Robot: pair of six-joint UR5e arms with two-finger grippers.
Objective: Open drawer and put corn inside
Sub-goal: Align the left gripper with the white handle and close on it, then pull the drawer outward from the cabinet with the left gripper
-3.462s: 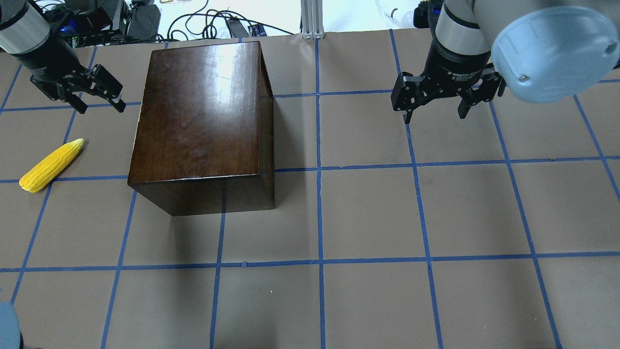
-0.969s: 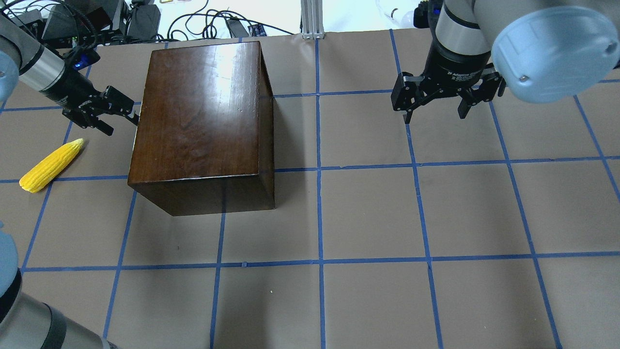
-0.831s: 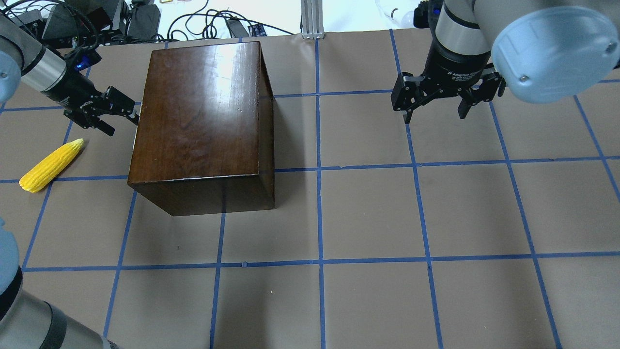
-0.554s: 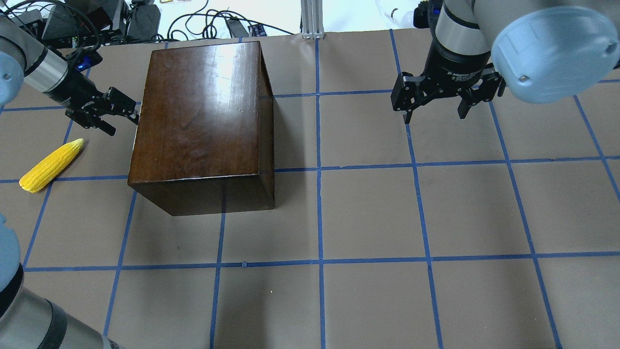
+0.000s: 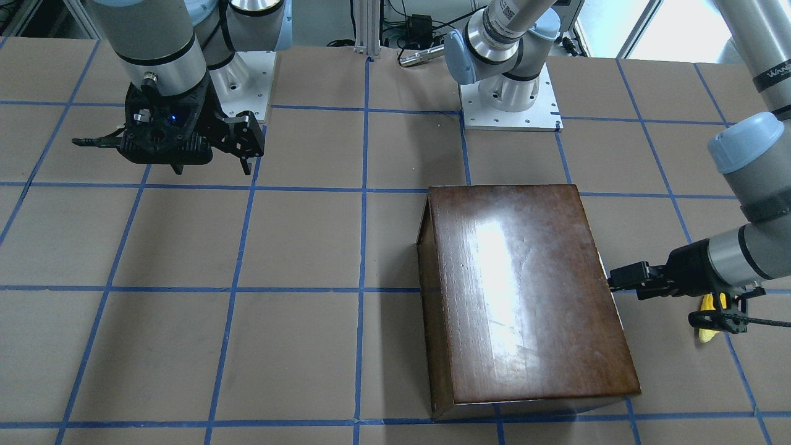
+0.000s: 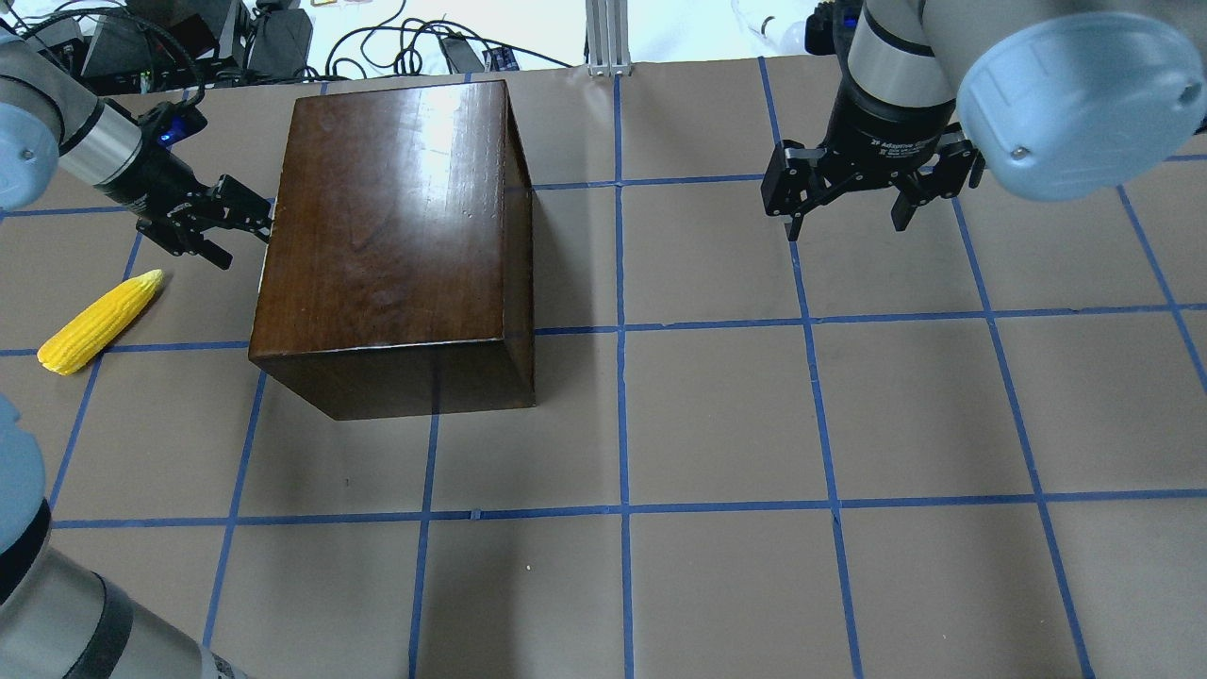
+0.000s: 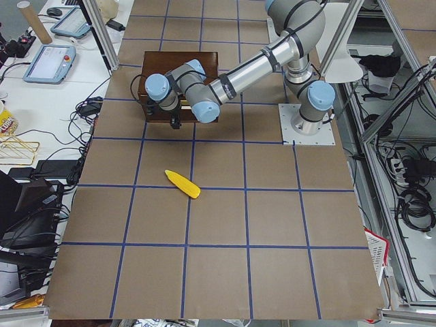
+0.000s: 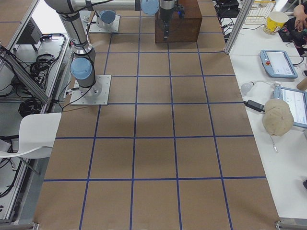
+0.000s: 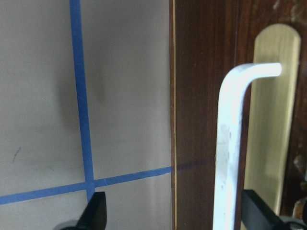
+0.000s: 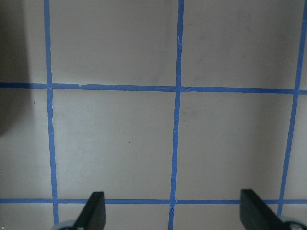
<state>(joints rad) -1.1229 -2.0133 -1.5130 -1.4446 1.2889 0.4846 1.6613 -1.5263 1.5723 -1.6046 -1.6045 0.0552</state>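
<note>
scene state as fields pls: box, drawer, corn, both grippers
box: dark wood, on the table, robot's left half
drawer: shut, in the box's left face
handle: pale bent bar, seen between the fingers in the left wrist view
left gripper: open, at the drawer front, not closed on the handle
right gripper: open, above the table, away from the box
corn: lying on the table, left of the box, not held
stage: drawer not yet opened
</note>
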